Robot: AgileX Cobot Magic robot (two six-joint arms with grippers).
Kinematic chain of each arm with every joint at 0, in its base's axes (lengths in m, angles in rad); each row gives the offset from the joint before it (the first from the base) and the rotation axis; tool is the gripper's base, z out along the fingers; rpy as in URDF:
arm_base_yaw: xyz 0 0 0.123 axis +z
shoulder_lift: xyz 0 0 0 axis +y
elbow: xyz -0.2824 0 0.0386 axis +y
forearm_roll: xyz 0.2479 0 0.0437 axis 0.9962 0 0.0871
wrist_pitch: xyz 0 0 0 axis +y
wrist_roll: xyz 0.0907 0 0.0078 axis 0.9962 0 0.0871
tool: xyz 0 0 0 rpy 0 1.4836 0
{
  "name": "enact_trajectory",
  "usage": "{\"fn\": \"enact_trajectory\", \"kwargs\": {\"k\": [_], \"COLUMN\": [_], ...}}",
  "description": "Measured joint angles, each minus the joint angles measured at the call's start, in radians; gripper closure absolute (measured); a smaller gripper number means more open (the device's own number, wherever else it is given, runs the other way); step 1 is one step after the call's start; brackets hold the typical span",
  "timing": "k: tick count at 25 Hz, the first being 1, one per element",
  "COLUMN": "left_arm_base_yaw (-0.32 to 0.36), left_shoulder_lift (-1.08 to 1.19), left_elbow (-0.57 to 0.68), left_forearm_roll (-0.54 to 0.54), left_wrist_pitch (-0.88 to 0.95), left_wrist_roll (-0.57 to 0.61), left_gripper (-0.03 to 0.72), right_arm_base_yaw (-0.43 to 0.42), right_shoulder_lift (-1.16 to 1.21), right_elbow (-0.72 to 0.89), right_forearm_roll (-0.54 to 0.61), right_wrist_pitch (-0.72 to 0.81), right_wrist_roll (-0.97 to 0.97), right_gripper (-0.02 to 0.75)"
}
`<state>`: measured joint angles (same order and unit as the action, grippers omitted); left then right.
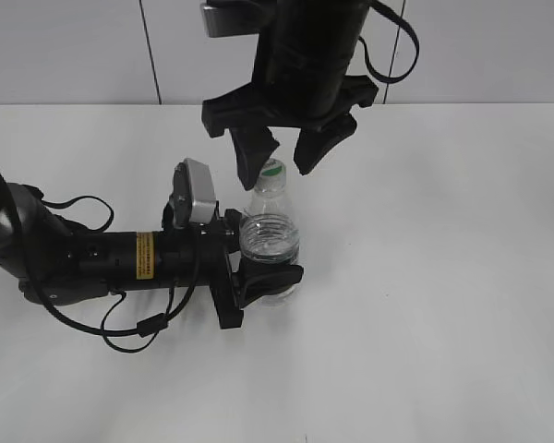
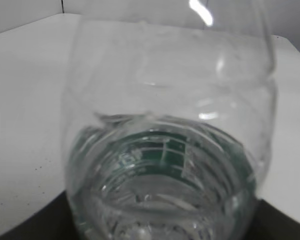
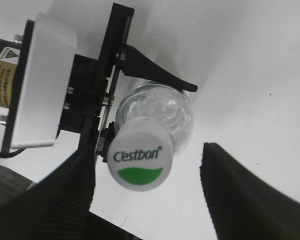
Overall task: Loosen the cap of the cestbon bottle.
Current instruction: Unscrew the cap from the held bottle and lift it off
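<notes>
Clear cestbon bottle [image 2: 170, 150] filling the frame, green label band inside, white table [image 2: 25, 115] behind.

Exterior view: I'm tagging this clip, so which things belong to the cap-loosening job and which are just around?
Job:
bottle, upright
cap, on the bottle
left gripper, shut around the bottle
right gripper, open above the cap

Just around:
table, nothing else lying on it

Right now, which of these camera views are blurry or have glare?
Left wrist view: the cestbon bottle fills the frame, soft and blurred, with bright glare streaks on top. Right wrist view: the cap is sharp. Exterior view: evenly lit, clear.
</notes>
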<state>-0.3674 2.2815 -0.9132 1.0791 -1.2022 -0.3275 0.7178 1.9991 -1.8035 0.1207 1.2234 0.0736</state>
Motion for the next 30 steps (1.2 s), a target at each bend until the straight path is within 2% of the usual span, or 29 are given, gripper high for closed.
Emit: {"fn": "enact_trajectory", "kwargs": {"k": [9, 12, 17, 24, 30], "left_arm_base_yaw": [0.000, 0.000, 0.000, 0.000, 0.000], "left_shoulder_lift": [0.000, 0.000, 0.000, 0.000, 0.000], "left_elbow": [0.000, 0.000, 0.000, 0.000, 0.000], "left_forearm_roll": [0.005, 0.007, 0.008, 0.008, 0.009], "left_wrist_pitch": [0.000, 0.000, 0.000, -0.001, -0.001], "left_wrist_roll": [0.000, 0.000, 0.000, 0.000, 0.000], "left_gripper": [0.276, 0.276, 0.276, 0.276, 0.276], "right_arm_base_yaw": [0.000, 0.000, 0.001, 0.001, 0.001], "right_shoulder_lift": [0.006, 0.006, 0.006, 0.006, 0.006], "right_elbow": [0.000, 0.000, 0.000, 0.000, 0.000], "right_forearm_roll": [-0.002, -0.002, 0.004, 0.003, 0.006], "right_wrist_pitch": [0.000, 0.000, 0.000, 0.000, 0.000], "right_wrist_roll": [0.000, -0.005, -0.031, -0.099, -0.251], "right_gripper": [0.254, 0.305, 0.446, 0.445, 0.445]}}
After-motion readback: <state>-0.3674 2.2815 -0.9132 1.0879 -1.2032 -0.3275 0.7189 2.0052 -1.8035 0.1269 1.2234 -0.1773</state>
